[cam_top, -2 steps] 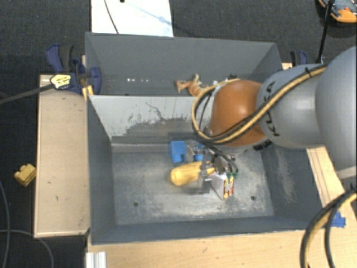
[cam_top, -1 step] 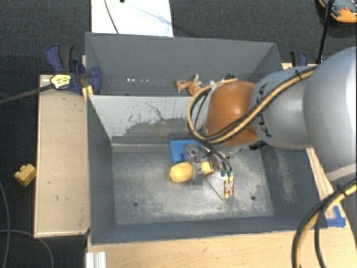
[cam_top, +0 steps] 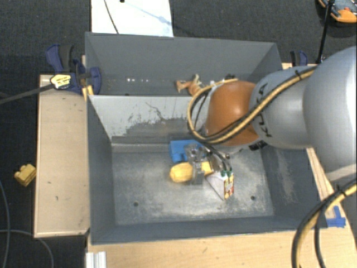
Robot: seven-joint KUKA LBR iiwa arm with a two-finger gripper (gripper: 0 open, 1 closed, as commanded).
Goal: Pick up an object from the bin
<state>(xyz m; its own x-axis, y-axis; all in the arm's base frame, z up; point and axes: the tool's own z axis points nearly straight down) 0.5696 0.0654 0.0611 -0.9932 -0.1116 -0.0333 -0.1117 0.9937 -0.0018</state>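
The yellow rounded lump [cam_top: 180,174] lay near the middle of the bin [cam_top: 139,200], with a blue block [cam_top: 179,148] just behind it and a white card with a red edge [cam_top: 223,186] to its right. We saw the gripper [cam_top: 201,165] low among these three, just beside the lump; we could not tell whether it was spread or closed. We judged this to be the grasping step, and the next move called for a sure hold before any lift. The arm [cam_top: 301,110] stretched in from the right, with its wrist bent down.
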